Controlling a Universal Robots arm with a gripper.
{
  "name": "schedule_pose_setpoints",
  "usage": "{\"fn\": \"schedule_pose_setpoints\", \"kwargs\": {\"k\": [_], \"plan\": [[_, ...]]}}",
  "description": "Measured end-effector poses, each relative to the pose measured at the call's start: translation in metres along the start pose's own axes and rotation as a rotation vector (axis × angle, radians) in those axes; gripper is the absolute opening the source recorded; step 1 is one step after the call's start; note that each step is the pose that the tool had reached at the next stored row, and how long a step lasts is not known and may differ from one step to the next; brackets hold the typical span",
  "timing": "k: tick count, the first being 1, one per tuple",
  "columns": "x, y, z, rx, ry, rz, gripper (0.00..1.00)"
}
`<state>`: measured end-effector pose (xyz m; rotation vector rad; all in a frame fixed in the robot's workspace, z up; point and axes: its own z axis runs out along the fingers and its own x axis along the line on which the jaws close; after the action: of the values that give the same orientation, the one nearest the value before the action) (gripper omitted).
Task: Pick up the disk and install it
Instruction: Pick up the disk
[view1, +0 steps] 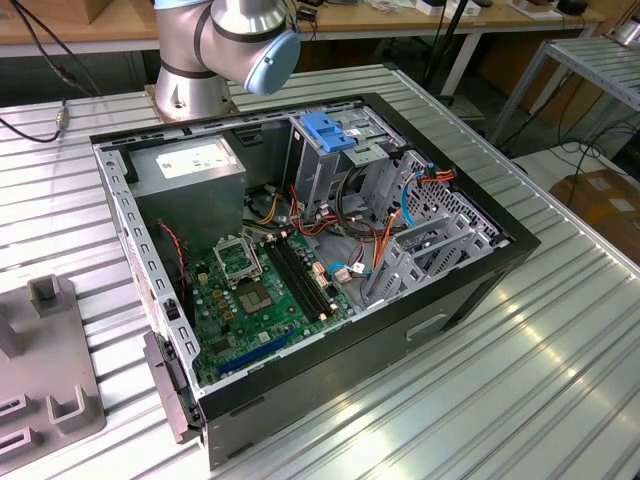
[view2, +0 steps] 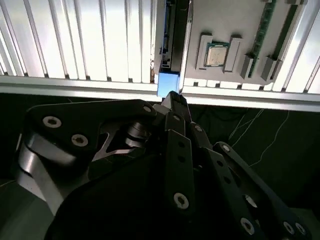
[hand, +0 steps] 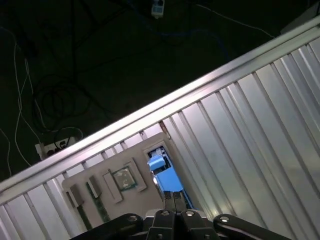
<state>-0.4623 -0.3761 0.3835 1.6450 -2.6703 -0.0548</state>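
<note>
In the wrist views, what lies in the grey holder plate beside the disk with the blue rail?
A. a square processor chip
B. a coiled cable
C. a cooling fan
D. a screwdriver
A: a square processor chip sits in a recess of the grey holder plate, beside the disk, and the gripper is close to the disk's blue rail.

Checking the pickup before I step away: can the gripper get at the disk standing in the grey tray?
Probably yes. In the second wrist view the gripper sits right at the blue end of the disk, which stands on edge in the grey tray, with nothing between them. Contact cannot be told.
</note>
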Motion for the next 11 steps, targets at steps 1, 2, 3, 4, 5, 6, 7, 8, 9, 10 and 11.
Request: {"fn": "schedule_pose_setpoints", "kwargs": {"k": [1,2,3,4,5,6,7,8,9,10,11], "plan": [[0.0,0.0,0.0002,-0.0003,0.0006,-0.017,0.11],[0.0,0.0,0.0006,-0.0004,0.0017,-0.043,0.17],[0.0,0.0,0.0013,0.0,0.0046,-0.078,0.23],[0.0,-0.0001,0.0019,-0.0001,0.0064,-0.104,0.23],[0.0,-0.0001,0.0025,-0.0001,0.0076,-0.124,0.35],[0.0,-0.0001,0.003,-0.0001,0.0084,-0.142,0.42],[0.0,-0.0001,0.0038,-0.0001,0.0092,-0.162,0.42],[0.0001,-0.0002,0.0046,0.0001,0.0099,-0.182,0.47],[0.0001,-0.0002,0.0061,0.0009,0.0109,-0.221,0.54],[0.0001,-0.0002,0.0072,0.0016,0.0113,-0.246,0.54],[0.0001,-0.0002,0.008,0.0018,0.0117,-0.265,0.54]]}}
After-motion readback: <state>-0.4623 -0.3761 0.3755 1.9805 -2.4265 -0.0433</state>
